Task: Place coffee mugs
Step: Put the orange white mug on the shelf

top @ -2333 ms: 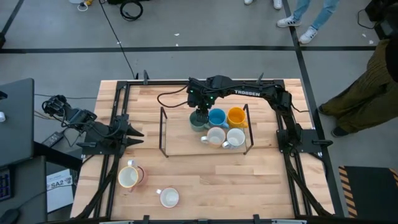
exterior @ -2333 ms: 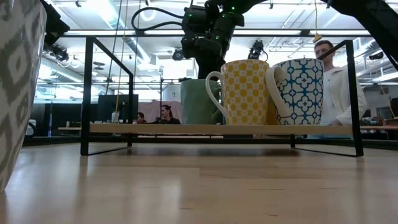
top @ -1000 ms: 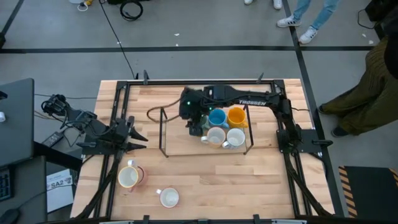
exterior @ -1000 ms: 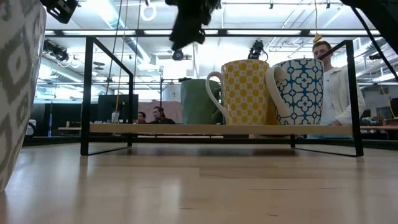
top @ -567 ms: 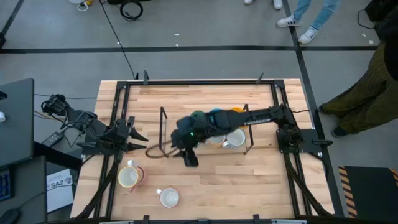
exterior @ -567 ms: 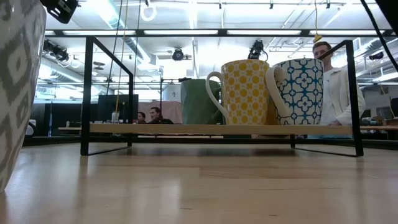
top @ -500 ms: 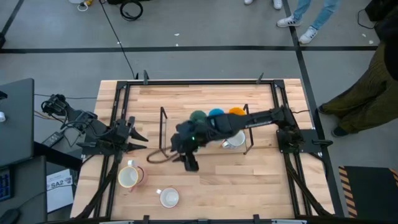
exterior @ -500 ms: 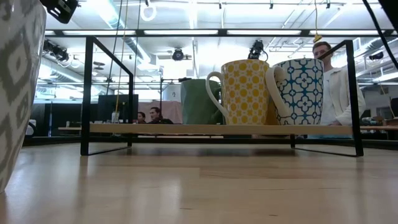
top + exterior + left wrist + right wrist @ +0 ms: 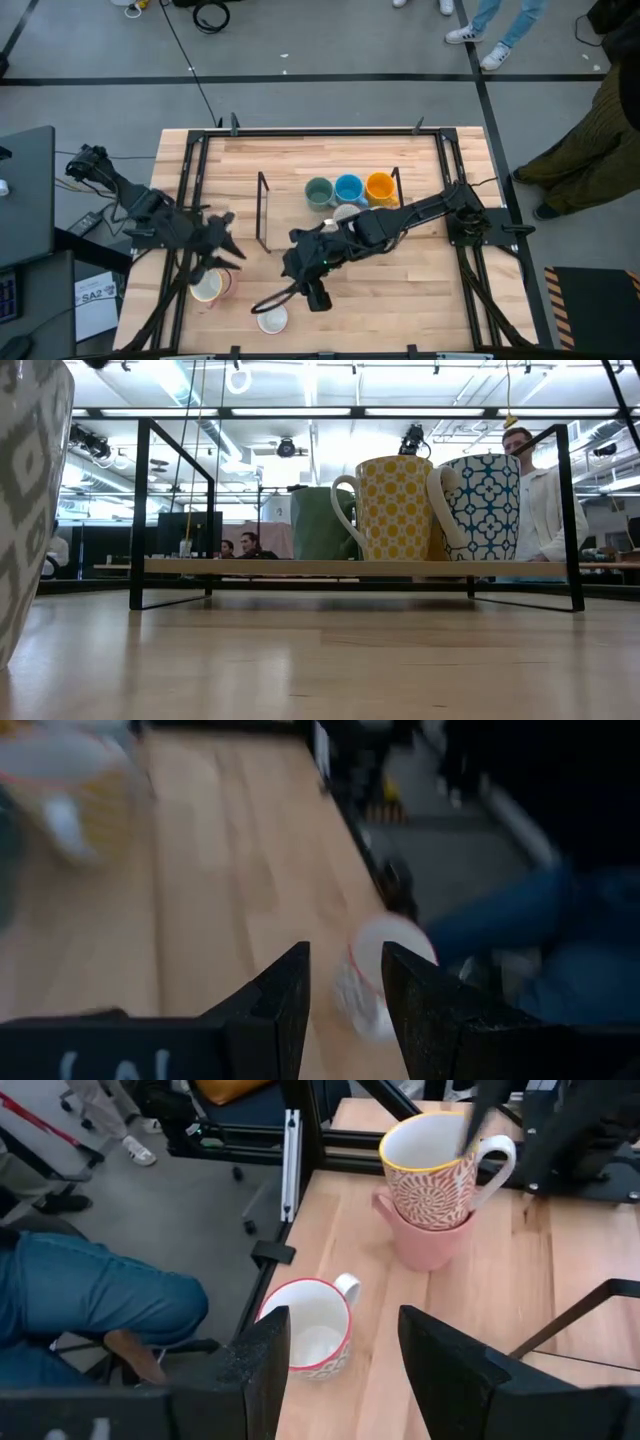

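White mug [image 9: 272, 319] well below open right claw [image 9: 318, 299]

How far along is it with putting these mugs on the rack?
Done: green mug, blue mug and orange mug stand on the rack, with white ones partly hidden beside them. In hand: nothing; the right arm hangs over a white mug with open jaws. Left: that mug and the stacked pair by the left arm.

Robotics lab: framed test table [image 9: 240, 160]
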`<action>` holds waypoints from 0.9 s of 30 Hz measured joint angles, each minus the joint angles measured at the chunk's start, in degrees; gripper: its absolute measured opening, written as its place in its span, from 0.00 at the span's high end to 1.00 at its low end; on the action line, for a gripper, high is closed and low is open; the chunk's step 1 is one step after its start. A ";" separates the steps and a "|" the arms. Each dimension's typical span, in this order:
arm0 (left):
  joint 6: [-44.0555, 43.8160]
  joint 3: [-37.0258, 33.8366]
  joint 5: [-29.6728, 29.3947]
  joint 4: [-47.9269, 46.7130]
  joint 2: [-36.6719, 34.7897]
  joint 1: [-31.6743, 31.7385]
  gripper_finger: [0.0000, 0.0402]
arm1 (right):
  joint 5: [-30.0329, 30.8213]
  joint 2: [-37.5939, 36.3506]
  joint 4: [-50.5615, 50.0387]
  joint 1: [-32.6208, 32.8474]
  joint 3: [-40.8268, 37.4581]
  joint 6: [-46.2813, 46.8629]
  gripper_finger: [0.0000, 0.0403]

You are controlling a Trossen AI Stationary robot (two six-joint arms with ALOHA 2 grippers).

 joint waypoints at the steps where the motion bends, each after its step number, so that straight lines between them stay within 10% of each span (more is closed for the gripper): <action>1: -0.42 2.34 0.00 -3.12 2.05 -1.07 0.67 | 0.51 0.00 0.00 0.26 0.00 0.01 0.52; 11: -5.93 23.59 -1.16 -35.97 19.85 -10.23 0.67 | 1.00 0.00 -0.04 1.09 -0.04 -0.08 0.52; 27: -6.28 24.89 -1.15 -48.76 27.08 -12.51 0.67 | 0.99 0.02 -0.04 1.11 -0.07 -0.60 0.52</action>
